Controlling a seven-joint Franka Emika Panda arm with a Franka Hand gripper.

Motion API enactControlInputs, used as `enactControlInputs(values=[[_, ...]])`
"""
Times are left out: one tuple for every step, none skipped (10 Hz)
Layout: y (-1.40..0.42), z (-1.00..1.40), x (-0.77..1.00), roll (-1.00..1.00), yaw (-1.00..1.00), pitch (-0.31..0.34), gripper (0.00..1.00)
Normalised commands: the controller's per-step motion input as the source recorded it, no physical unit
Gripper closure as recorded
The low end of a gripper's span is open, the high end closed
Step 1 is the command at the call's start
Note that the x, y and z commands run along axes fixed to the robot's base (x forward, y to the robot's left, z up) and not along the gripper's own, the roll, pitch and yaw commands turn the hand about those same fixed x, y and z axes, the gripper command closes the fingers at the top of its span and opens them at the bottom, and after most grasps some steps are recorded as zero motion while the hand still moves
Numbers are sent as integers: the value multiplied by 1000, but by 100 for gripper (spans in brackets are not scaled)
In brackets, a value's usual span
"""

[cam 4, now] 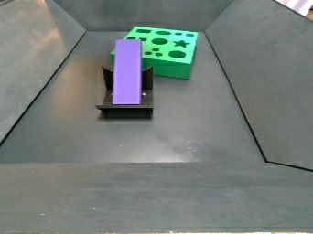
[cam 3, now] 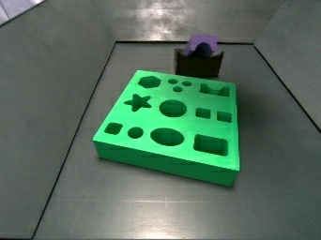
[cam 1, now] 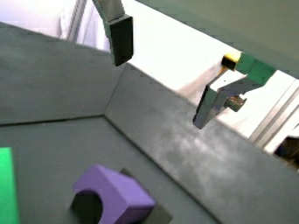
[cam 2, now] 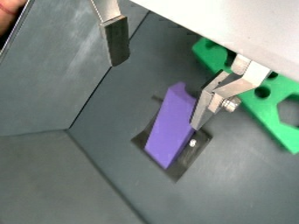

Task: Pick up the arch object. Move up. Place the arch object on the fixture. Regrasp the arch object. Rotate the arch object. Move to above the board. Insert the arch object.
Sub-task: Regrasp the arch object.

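The purple arch object [cam 4: 127, 71] lies lengthwise on the dark fixture [cam 4: 123, 107], in front of the green board [cam 4: 167, 53]. From the opposite side view its end [cam 3: 201, 43] pokes up from the fixture [cam 3: 198, 65] behind the board [cam 3: 175, 117]. My gripper [cam 2: 160, 75] is open and holds nothing. It hangs above the arch object [cam 2: 176, 124] without touching it, and neither side view shows it. A wrist view has the arch object [cam 1: 114, 194] well below the gripper [cam 1: 165, 73].
Dark grey walls enclose the floor on all sides [cam 4: 146, 183]. The board's green edge [cam 2: 271, 105] lies just beyond the fixture's base plate [cam 2: 181, 168]. A strip of the board [cam 1: 6, 185] shows beside the fixture [cam 1: 86, 208].
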Motion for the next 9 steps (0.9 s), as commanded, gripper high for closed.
enactControlInputs(values=[[-61,-14,262,1000,240,266,0],[-63,-19,311,800,272,229,0],[-64,-20,350,635,287,192,0],[-68,-19,397,421,293,139,0],[-58,-12,429,287,289,101,0],[-51,-9,443,209,266,48,0],[-57,-13,441,196,251,24,0],[-65,-16,433,191,214,7,0],[-65,-17,435,189,194,5,0]])
